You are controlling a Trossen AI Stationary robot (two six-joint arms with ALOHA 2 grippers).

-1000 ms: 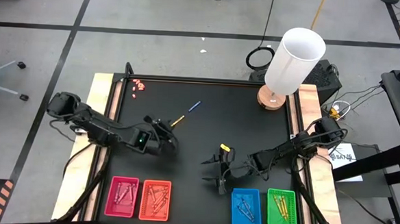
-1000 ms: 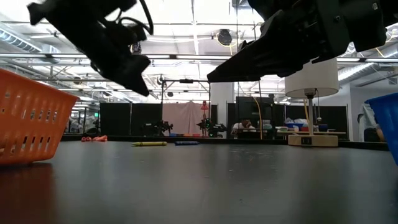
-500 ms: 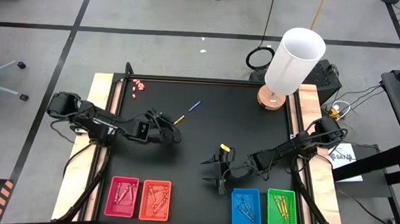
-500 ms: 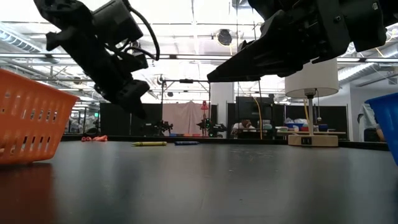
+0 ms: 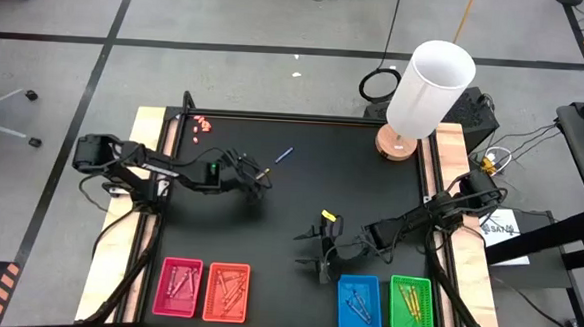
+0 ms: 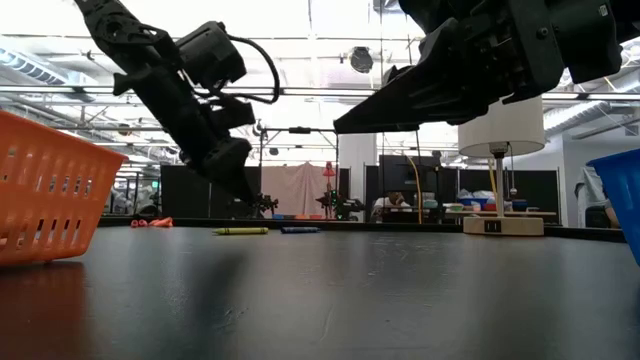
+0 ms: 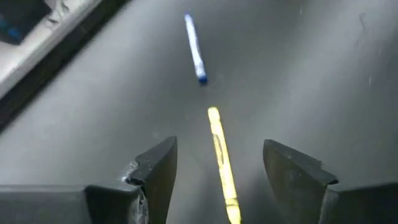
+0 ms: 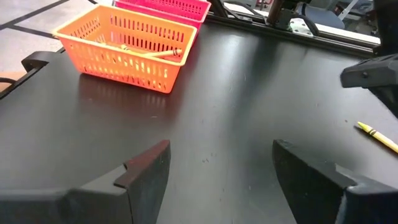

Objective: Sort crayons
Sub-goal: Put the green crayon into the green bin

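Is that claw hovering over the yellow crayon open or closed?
Open. The left gripper has its two fingers spread apart with the yellow crayon lying on the table between them, not yet touched.

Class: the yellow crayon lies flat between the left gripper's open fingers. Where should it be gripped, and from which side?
Grip the yellow crayon mid-shaft, from above, with the left gripper closing across its width. It lies flat, thin and straight, already lined up between the fingers.
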